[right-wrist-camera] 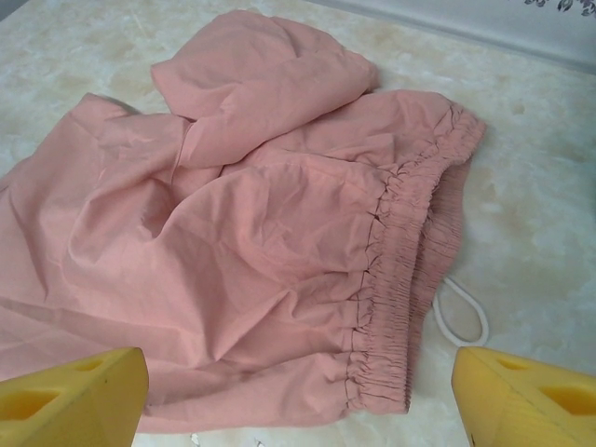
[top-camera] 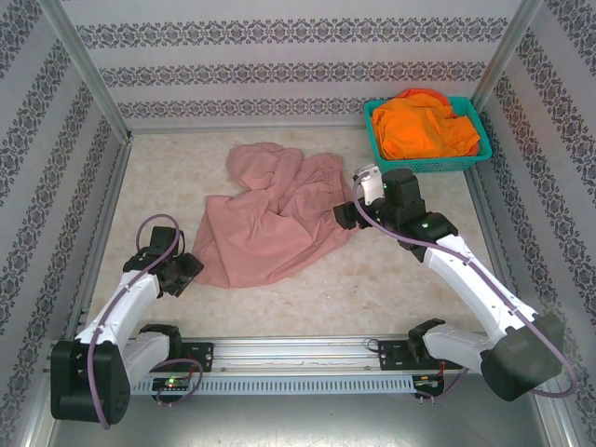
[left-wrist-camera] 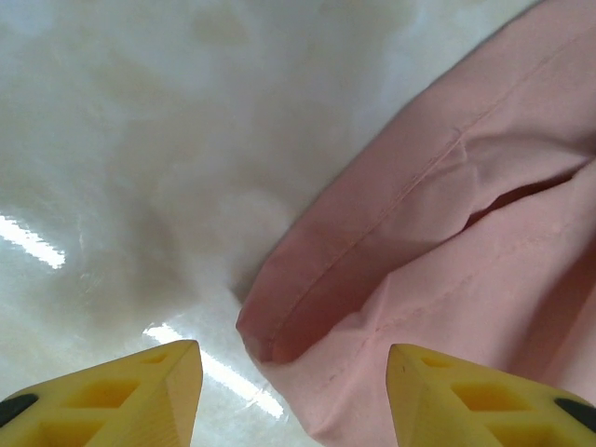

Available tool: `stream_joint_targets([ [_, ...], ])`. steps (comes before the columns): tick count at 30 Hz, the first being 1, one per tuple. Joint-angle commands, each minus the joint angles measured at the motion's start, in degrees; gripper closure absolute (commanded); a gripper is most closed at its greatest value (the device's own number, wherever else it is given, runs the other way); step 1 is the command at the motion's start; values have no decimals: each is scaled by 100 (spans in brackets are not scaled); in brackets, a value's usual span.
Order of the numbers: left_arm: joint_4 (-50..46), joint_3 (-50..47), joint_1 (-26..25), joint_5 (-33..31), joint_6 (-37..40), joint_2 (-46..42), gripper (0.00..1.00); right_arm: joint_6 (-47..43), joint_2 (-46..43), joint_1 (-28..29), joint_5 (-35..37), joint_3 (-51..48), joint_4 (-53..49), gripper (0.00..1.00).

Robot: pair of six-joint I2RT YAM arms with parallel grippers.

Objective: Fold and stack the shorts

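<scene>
Shorts of dusty pink (top-camera: 270, 219) lie crumpled on the worktop (top-camera: 410, 279); left jaws are closing at a hem corner (left-wrist-camera: 270, 340), right jaws wide before the gathered waistband (right-wrist-camera: 400, 270), probably to spread them flat. Orange shorts (top-camera: 424, 130) wait in the basket (top-camera: 428, 169).

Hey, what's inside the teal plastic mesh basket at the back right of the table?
Crumpled orange cloth shorts fill the teal plastic mesh basket, with a darker red-orange cloth edge peeking behind. Anything beneath them is covered.
</scene>
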Motion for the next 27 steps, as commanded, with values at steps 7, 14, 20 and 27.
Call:
stream_joint_targets([
  [7, 697, -81, -47, 365, -299, 483, 51, -311, 122, 92, 156, -93, -47, 15],
  [14, 998, -25, -113, 460, -355, 866, 70, -535, 284, 104, 165, -93, -103, 15],
  [20, 847, 184, -113, 326, -130, 762, 100, -1289, 671, 146, 347, 114, -499, 17],
  [27, -134, 1331, -96, -455, 502, -129, 100, -3462, 1180, 464, 1398, 58, -751, 17],
])
